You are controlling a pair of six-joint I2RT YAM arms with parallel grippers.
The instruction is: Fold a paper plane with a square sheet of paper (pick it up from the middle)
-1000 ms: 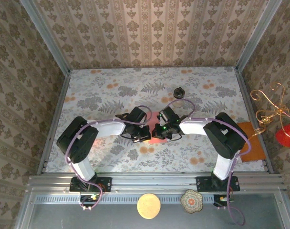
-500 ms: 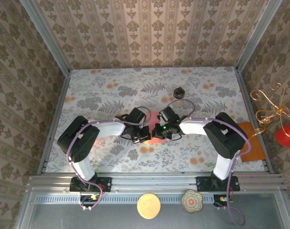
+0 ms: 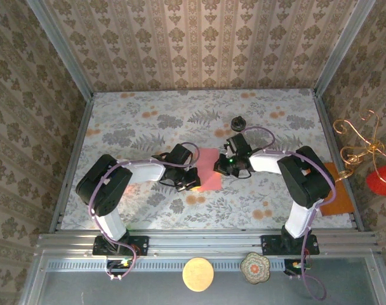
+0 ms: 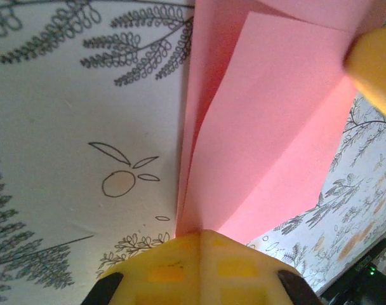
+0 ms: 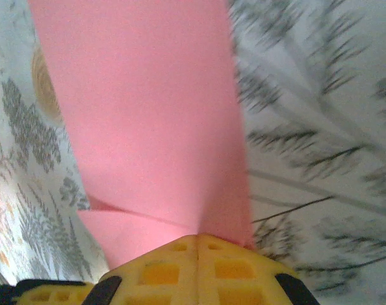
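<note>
Clamping the pink sheet [image 3: 207, 169]: left pincer [image 4: 199, 234]; pressing the fold: right pincer [image 5: 198, 238]; folded layers clear from wrists.

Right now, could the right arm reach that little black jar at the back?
Probably yes: the jar stands just beyond the right gripper, with open tablecloth between them. But its fingers are shut and pressing on the pink paper, so it would have to lift off first.

The floral-printed tabletop [image 3: 129, 136] is carrying the salmon-pink square sheet of paper [image 3: 207, 166] near its middle, the sheet showing overlapping folded layers. A small dark-lidded jar [image 3: 238, 123] is standing farther back on the surface, apart from the sheet.
</note>
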